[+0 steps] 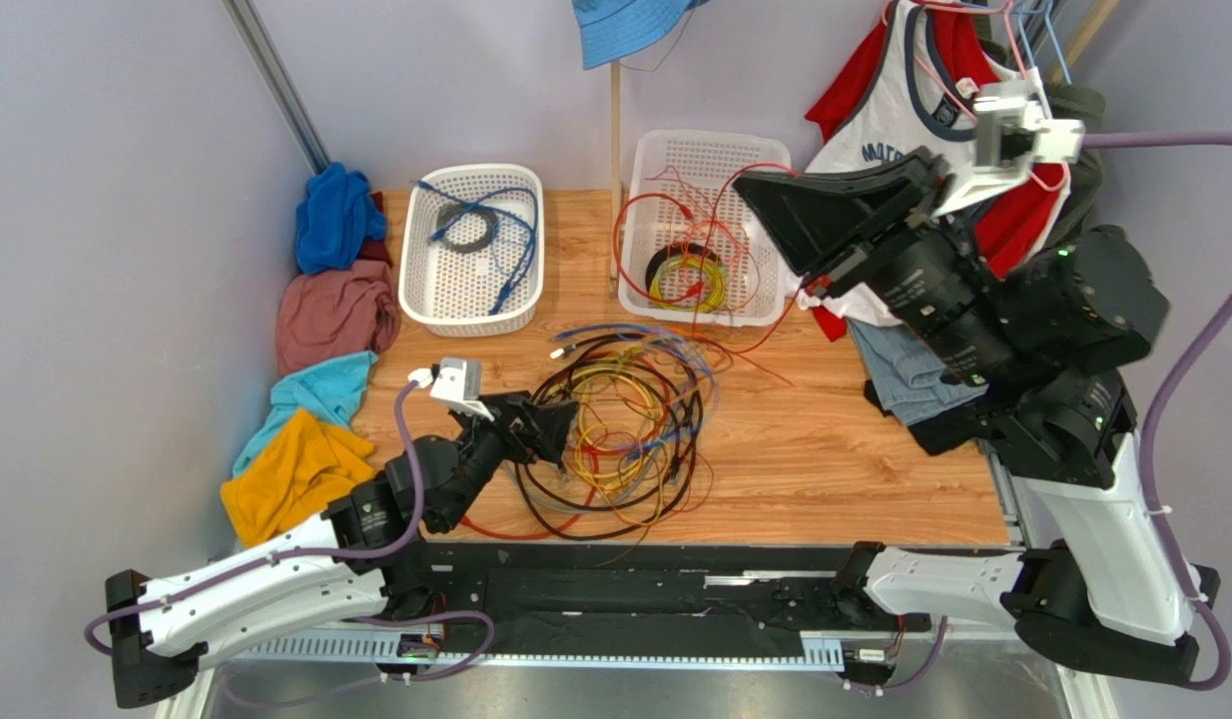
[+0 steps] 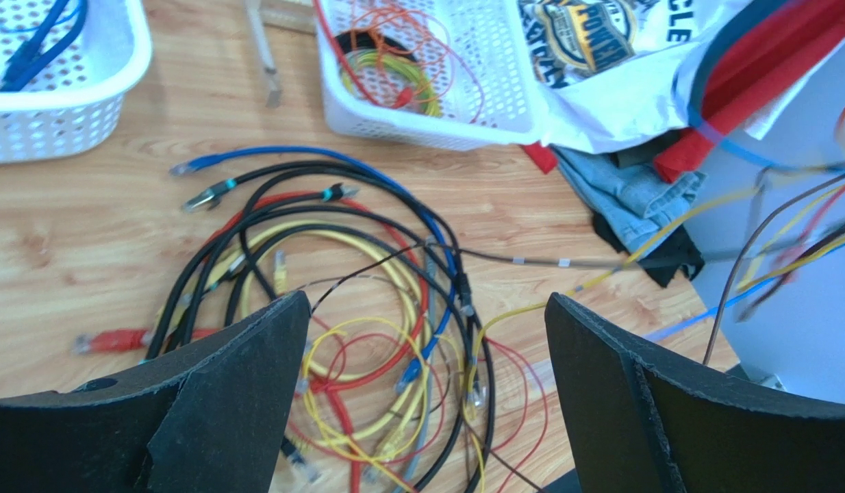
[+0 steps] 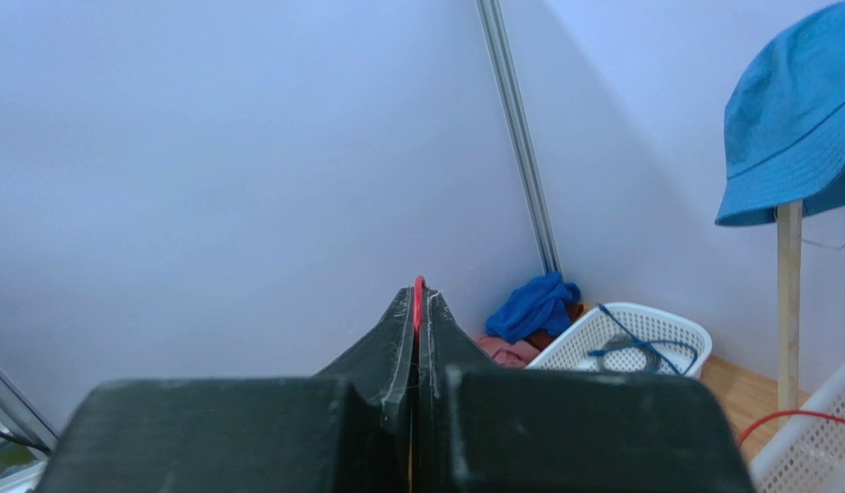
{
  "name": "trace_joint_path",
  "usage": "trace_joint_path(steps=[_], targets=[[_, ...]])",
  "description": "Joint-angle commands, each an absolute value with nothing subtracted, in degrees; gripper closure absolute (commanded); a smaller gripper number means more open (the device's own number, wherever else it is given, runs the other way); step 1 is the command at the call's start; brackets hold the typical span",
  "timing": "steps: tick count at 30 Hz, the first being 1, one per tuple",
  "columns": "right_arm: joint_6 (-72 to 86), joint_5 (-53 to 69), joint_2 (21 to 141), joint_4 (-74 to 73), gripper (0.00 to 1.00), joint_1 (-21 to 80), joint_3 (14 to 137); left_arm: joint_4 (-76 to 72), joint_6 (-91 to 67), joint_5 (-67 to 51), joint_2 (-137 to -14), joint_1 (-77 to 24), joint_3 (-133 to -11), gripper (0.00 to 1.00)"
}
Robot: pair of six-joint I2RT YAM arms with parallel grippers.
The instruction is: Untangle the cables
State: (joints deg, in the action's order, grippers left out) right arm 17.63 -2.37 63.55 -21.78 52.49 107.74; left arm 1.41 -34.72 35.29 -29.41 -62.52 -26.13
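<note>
cloth pile [image 1: 325,360]: far left edge of the table – blue, pink, teal and orange pieces, stacked front to back.
left basket [image 1: 445,282]: white, back left; holds a blue cable [image 1: 495,210] and a small black ring coil [image 1: 465,228].
left gripper [image 2: 425,308]: low over the near-left side of the tangle, jaws spread wide with nothing between them. The wrist view looks at a slant onto the loops through the gap.
cables [image 1: 633,393]: one loose heap at the table centre, in front of both baskets. Black, yellow, red, blue and orange loops overlap, and plug ends stick out at the back left of the heap.
right basket [image 1: 682,146]: white, back centre-right; holds a yellow-green and black ring coil [image 1: 687,277] with loose red wire draped over it and over the front rim.
right gripper [image 3: 416,308]: raised high above the right basket, jaws pressed together on a thin red wire [image 3: 418,288] – a red sliver shows at the fingertips.
hat [image 3: 797,123]: blue, on a wooden pole [image 3: 789,298] behind the baskets.
clothes, far right: white and red jersey [image 1: 892,105] hanging, jeans [image 1: 900,375] on the table edge below it.
</note>
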Motion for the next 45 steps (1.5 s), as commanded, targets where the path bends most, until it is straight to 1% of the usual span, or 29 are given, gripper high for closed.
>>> trace_joint_path(steps=[1, 5, 6, 8, 9, 10, 12, 13, 14, 16, 17, 20, 21, 22, 25, 29, 32, 36, 45], targets=[[17.14, -1.14, 66.97, -31.81, 1.00, 52.56, 105.57, -11.08, -28.56, 32.69, -29.97, -62.40, -26.01, 0.07], [18.54, -2.46, 65.31, -30.76, 1.00, 52.56, 94.68, -3.27, -30.58, 36.90, -26.90, -62.40, -27.15, 0.06], [18.54, -2.55, 65.22, -30.67, 1.00, 52.56, 91.87, 2.14, -32.50, 38.57, -25.15, -62.40, -27.42, 0.07], [18.90, -2.81, 64.43, -30.15, 1.00, 52.56, 89.75, 8.75, -36.02, 45.68, -23.48, -62.40, -28.38, 0.07], [19.07, -2.99, 63.99, -29.28, 1.00, 52.56, 87.74, 14.01, -37.95, 47.27, -21.73, -62.40, -28.74, 0.07], [19.25, -2.64, 63.29, -28.48, 1.00, 52.56, 87.02, 15.02, -37.27, 47.63, -20.67, -62.40, -28.91, 0.07], [19.25, -2.72, 62.32, -27.42, 1.00, 52.56, 86.22, 13.02, -34.20, 46.07, -17.25, -62.40, -28.13, 0.07], [19.16, -2.64, 62.40, -27.51, 1.00, 52.56, 86.48, 10.48, -32.19, 41.62, -16.10, -62.40, -27.34, 0.07], [19.16, -2.46, 62.66, -28.21, 1.00, 52.65, 86.66, 2.98, -27.47, 38.70, -15.04, -62.40, -24.98, 0.07], [19.42, -1.85, 62.84, -28.21, 1.00, 52.56, 86.49, -3.57, -25.15, 31.86, -13.71, -62.40, -21.99, 0.07], [19.77, -1.58, 62.67, -28.13, 1.00, 52.56, 86.40, -7.26, -24.35, 30.60, -13.97, -62.40, -21.54, 0.07], [20.21, -0.88, 62.49, -28.30, 1.00, 52.56, 87.10, -7.57, -24.26, 28.74, -19.05, -62.40, -22.76, 0.07], [20.30, -0.88, 62.40, -28.39, 1.00, 52.47, 87.45, -6.69, -24.61, 28.57, -23.07, -62.40, -23.55, 0.06], [20.30, 1.56, 62.32, -28.56, 1.00, 52.56, 87.80, -5.98, -24.87, 28.22, -25.29, -62.40, -25.21, 0.05], [20.83, 3.59, 62.23, -29.09, 1.00, 52.65, 89.29, -5.88, -25.93, 26.03, -32.77, -62.40, -27.06, 0.04], [21.80, 5.36, 61.88, -29.36, 1.00, 52.73, 90.09, -14.91, -27.06, 21.54, -38.92, -62.32, -25.75, 0.03], [22.06, 5.98, 61.18, -29.44, 1.00, 52.82, 89.65, -17.92, -28.47, 20.13, -45.24, -62.40, -25.84, 0.03], [21.71, 5.45, 60.56, -30.06, 1.00, 52.82, 89.12, -21.53, -30.41, 16.10, -49.65, -62.40, -26.19, 0.02], [21.71, 5.62, 60.03, -29.36, 1.00, 52.82, 87.10, -25.13, -32.87, 12.84, -54.66, -62.40, -26.90, 0.01]])
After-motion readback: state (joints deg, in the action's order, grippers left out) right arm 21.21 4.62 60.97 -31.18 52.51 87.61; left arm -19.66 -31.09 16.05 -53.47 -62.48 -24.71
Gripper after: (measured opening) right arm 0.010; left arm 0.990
